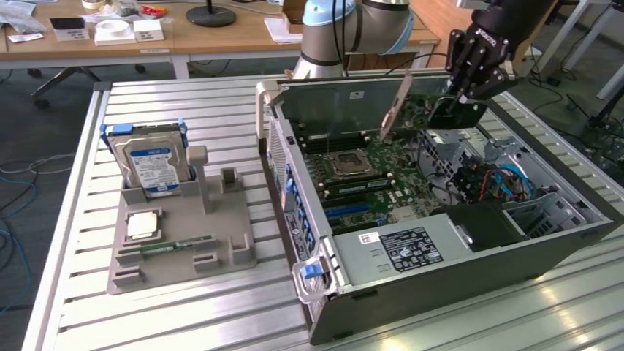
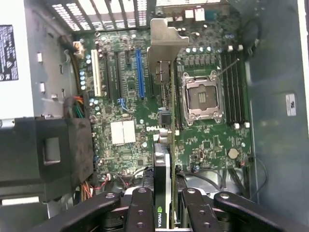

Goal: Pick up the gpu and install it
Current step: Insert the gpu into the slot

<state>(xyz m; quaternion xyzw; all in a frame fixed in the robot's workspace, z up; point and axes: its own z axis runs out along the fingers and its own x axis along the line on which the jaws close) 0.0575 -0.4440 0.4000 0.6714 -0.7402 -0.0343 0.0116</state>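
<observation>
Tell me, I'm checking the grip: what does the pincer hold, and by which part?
The gpu, pinched at the end away from its bracket.

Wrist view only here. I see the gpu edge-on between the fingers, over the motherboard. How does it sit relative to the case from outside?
Observer: The gripper holds the gpu tilted over the open case, near its far wall. Whether the card's low end touches the board I cannot tell.
Operator: What's beside the case?
Observer: A grey parts holder on the table, to the exterior view's left of the case, with a hard drive standing upright in it.
Operator: Anything else on it?
Observer: A CPU and a RAM stick lie flat on it, nearer the camera than the drive.
</observation>
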